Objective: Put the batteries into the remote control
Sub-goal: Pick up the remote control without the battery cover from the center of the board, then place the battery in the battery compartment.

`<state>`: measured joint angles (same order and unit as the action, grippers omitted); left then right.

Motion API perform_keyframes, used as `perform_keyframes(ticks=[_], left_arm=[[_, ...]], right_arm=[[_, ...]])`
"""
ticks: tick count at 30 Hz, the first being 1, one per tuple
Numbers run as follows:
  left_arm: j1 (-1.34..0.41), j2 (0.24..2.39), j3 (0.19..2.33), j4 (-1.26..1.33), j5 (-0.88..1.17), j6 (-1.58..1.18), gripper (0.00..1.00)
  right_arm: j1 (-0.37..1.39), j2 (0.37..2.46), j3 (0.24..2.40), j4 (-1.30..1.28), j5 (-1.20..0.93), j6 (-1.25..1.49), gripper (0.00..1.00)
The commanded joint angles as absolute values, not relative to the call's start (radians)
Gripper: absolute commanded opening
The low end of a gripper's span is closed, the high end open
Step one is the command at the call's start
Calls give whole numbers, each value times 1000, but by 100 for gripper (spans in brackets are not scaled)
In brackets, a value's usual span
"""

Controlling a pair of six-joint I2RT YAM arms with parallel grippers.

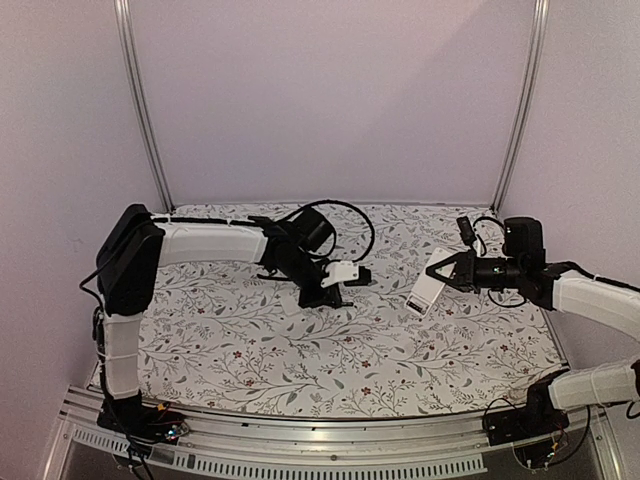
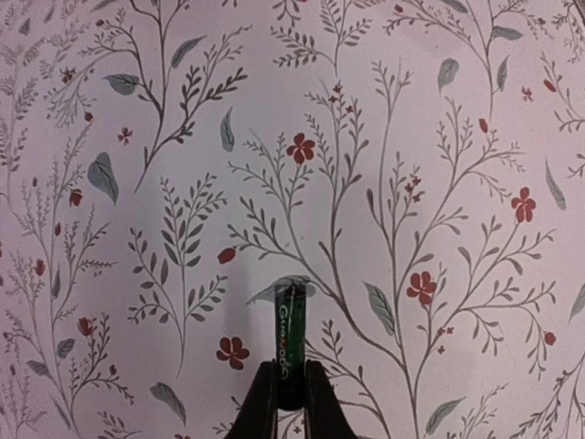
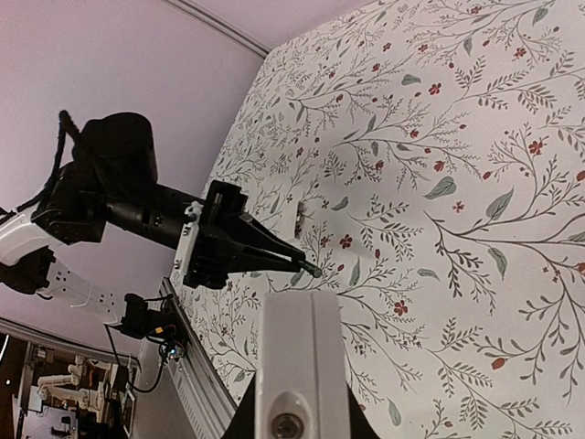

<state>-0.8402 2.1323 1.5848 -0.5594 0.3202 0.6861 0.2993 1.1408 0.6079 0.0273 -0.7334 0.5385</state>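
Battery (image 2: pixel 291 340) is pinched end-up in the left gripper (image 2: pixel 291 389) over the cloth (image 2: pixel 439 137), likely for carrying. Remote (image 1: pixel 425 290) is clamped aloft and tilted by the right gripper (image 1: pixel 441 270), presumably to be loaded.

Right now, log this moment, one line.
left end effector: shut on battery | right end effector: shut on remote control | battery not inserted

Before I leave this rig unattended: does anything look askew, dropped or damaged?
Nothing stands out. The left gripper is shut on a small dark cylindrical battery, and the right gripper is shut on the slim white rectangular remote control, over the floral-patterned table. No spill or damage shows.
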Motion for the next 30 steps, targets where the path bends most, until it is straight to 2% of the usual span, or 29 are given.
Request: perform_keyframes(ticks=[1,3,11,21,30], left_arm=[[-914,1947,1468,-485,237,647,0],[-961,1875,1429,-484,157,662,0],[-1095,1739,1458,-646,54,699,0],[-1183,1813,1571,-736,-61,730,0],[-1209,1854,1595,-754,-83,750,1]], right_arm=[[296,1183,582,109,-818,579,0],[305,1198,571,152,-839,608,0],[403,1309,575,347,-903,701,0],[503,1438,590,570,-928,833,0],[547,1558,598,780,-940,956,0]])
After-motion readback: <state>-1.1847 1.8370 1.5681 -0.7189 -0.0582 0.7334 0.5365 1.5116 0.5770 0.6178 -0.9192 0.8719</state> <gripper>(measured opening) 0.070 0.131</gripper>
